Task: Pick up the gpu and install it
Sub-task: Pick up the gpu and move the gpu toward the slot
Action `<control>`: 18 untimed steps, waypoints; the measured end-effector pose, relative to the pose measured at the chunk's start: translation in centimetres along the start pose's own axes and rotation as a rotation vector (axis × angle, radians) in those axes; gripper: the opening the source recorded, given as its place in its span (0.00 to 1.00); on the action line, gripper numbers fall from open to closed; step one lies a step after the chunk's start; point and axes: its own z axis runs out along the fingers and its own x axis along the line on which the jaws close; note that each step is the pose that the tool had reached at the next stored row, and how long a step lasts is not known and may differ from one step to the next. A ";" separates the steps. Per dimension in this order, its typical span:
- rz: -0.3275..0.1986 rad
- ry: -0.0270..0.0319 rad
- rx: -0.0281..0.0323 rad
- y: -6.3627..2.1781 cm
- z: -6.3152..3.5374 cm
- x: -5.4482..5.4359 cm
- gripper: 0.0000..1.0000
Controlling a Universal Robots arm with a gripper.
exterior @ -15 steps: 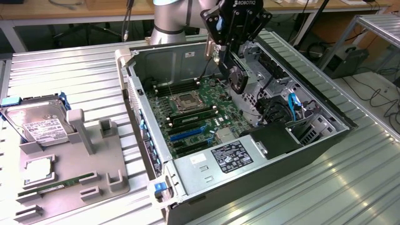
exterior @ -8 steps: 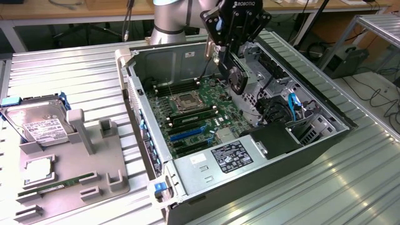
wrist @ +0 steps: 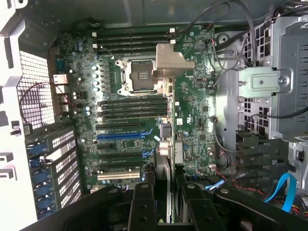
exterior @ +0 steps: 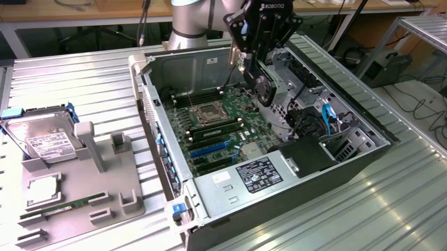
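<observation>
Above the open computer case (exterior: 148, 99): gpu (exterior: 264, 90), pinched on edge by the gripper (exterior: 253, 58). Long axis hangs toward 5 o'clock below the jaws. Blue slot (exterior: 208, 150) lies at 7 o'clock, well apart, in the exterior view.

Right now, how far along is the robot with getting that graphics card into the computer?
Picking up looks done: the gripper is shut on the gpu, holding it edge-down over the open computer case. In hand: the card hangs above the motherboard, well clear of it. Left: seating it, as the blue slot lies bare.
</observation>
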 end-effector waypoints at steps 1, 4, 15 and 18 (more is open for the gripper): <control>0.000 0.0000 0.0000 0.00 0.03 0.0 0.26; 0.000 0.0000 0.0000 0.01 0.14 0.0 0.26; 0.000 0.0000 0.0001 0.37 0.50 0.0 0.26; 0.000 -0.0001 0.0000 0.49 0.63 0.0 0.26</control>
